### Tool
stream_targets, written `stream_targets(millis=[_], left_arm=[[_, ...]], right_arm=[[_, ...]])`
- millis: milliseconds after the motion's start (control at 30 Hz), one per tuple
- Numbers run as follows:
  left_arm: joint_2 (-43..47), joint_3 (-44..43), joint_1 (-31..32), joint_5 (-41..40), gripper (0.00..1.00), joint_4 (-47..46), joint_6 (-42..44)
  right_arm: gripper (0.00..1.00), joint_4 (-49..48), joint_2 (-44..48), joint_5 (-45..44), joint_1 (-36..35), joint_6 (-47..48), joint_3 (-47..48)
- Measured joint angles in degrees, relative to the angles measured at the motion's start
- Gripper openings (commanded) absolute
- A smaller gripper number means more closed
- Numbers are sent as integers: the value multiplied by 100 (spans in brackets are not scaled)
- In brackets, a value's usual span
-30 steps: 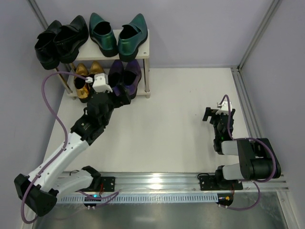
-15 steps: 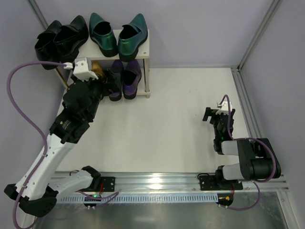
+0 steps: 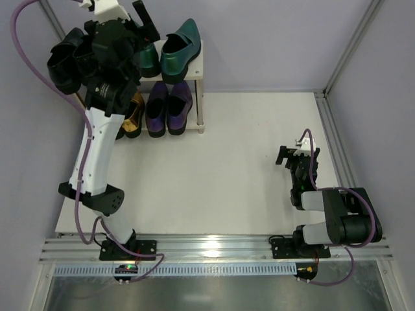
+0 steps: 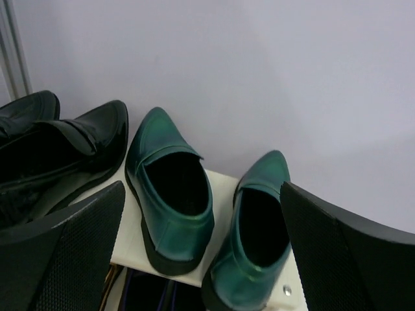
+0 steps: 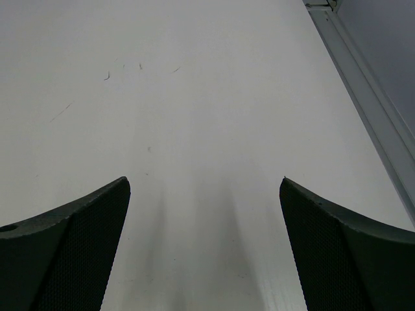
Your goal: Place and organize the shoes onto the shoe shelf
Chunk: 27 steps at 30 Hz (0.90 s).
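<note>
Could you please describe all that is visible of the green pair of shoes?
The green pair is two glossy metallic green loafers with pointed toes, dark insides and dark soles. They stand upright and apart on the top board of the shoe shelf, toes toward the back wall, the right one angled outward. A black shoe lies close on their left. The open left gripper hovers above, seemingly not touching.

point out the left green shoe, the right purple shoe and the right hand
left glossy metallic green pointed-toe loafer (image 4: 170, 194), left wrist view, its dark opening
right glossy metallic purple loafer (image 3: 181, 107), top external view, mid-shoe
right hand (image 3: 298, 155), top external view, between its fingertips
</note>
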<state>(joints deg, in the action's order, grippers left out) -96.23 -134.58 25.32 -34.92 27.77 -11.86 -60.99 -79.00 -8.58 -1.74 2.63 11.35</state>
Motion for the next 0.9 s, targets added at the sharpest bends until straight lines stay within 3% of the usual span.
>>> stream_targets(millis=[100, 333, 900], left_arm=[[-649, -688, -170, -59, 100, 46, -37], [-1215, -767, -302, -201, 100, 236, -179], [-1272, -651, -1110, 461, 95, 979, -2138]], right_arm=[[97, 2, 0, 0, 0, 0, 0], [97, 0, 0, 0, 0, 0, 0], [97, 2, 0, 0, 0, 0, 0]])
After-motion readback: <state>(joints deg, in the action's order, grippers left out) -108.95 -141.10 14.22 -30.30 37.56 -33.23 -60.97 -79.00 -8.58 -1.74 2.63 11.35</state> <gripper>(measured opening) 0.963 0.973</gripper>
